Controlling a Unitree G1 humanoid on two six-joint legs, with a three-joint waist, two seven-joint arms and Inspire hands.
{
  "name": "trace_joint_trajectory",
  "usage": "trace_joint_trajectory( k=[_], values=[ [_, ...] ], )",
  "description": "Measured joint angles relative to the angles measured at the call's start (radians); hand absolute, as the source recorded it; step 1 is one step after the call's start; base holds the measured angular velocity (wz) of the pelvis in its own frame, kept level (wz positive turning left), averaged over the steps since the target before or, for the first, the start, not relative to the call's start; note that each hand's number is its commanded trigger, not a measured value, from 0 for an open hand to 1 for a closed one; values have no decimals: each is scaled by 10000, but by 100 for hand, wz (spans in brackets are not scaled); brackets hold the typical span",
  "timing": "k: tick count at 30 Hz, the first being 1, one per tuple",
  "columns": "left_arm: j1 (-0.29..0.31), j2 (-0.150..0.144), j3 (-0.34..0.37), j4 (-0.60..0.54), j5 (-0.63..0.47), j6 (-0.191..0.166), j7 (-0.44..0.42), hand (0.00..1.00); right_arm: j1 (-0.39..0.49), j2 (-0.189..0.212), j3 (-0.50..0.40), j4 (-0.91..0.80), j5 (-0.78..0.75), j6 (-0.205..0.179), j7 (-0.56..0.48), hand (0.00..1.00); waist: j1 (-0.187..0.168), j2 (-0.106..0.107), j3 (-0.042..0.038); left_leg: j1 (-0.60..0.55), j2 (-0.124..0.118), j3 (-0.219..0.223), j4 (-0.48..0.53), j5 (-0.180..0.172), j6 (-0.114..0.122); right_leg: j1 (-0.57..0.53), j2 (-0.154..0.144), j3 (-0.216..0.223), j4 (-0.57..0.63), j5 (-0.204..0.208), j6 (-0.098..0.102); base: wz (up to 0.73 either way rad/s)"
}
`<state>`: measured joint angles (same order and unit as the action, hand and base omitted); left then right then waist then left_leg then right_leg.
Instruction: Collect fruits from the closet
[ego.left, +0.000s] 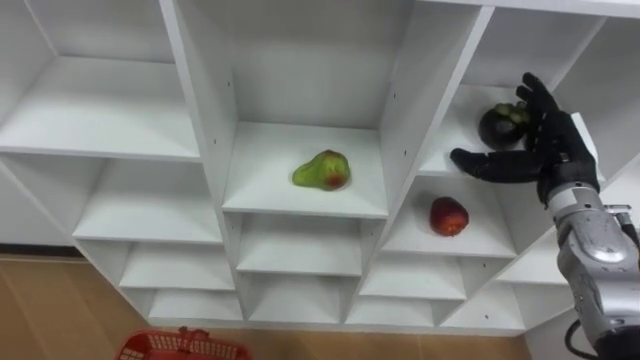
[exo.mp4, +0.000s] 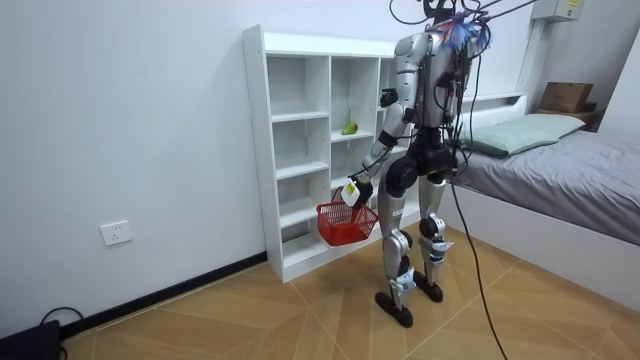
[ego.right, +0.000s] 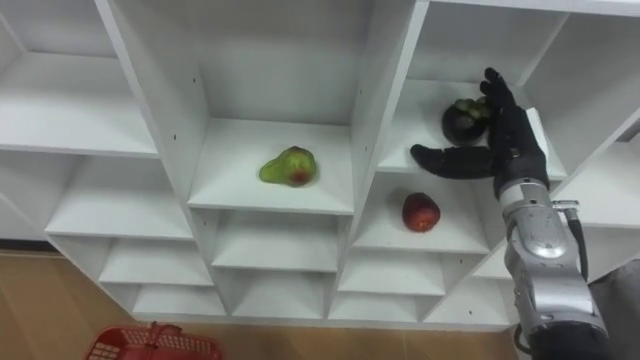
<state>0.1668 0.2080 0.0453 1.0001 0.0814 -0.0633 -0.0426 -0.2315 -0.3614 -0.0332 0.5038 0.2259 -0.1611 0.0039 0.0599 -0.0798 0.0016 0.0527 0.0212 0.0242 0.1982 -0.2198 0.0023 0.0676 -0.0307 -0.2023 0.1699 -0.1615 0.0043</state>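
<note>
In the white closet (ego.left: 305, 100), a green pear (ego.left: 322, 171) with a red blush lies in the middle compartment. A red apple (ego.left: 449, 216) sits one compartment to the right and lower. A dark mangosteen (ego.left: 497, 124) rests on the shelf above the apple. My right hand (ego.left: 540, 140) is open at that shelf, fingers raised beside the mangosteen and thumb stretched out in front of it, not closed on it. My left hand (exo.mp4: 352, 192) hangs low, curled on the handle of a red basket (exo.mp4: 345, 222), whose rim also shows as the basket (ego.left: 185, 347) at the bottom edge.
I stand on the wooden floor right in front of the closet. A bed (exo.mp4: 560, 170) lies behind me at the room view's right. The other closet compartments hold nothing.
</note>
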Motion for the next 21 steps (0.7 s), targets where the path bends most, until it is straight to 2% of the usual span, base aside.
trace_joint_trajectory(
  k=[2,3,4,5,6,13,21],
  values=[
    [11,3,-1,2,-1,0,-71,100,5,-3,10,27,13,-14,33,0,-15,10,-17,-3,0,-13,13,0,0,6,0,-20,-3,1,-1,0],
    [34,3,-1,6,-3,0,-74,100,11,-3,11,99,13,-64,85,14,-20,12,-38,4,0,-19,36,0,0,14,0,-26,-3,2,-1,0],
    [43,3,-2,8,-3,0,-74,100,9,-4,12,155,10,-119,110,39,-19,14,-40,13,0,-19,43,0,0,25,1,-25,-3,2,-1,0],
    [59,3,-2,8,-2,0,-73,100,9,-4,11,302,10,-235,162,75,-16,24,-40,31,0,-19,43,0,0,44,-1,-26,-2,2,-1,0],
    [88,3,-1,8,-1,-1,-72,100,8,-6,6,371,5,-294,221,100,-15,31,-51,37,-1,-19,41,0,0,48,-2,-26,-1,2,-1,0],
    [300,7,-1,8,-1,0,-70,100,-37,-43,-563,740,4,-331,214,100,-14,33,-48,105,-1,-31,-20,0,0,130,-2,-43,-9,2,0,0],
    [314,23,-2,8,-1,1,-69,100,-39,-147,-683,810,-7,-326,210,100,-11,-3,-16,101,3,-53,-20,-2,-3,144,1,-93,-20,2,0,0]
  ],
)
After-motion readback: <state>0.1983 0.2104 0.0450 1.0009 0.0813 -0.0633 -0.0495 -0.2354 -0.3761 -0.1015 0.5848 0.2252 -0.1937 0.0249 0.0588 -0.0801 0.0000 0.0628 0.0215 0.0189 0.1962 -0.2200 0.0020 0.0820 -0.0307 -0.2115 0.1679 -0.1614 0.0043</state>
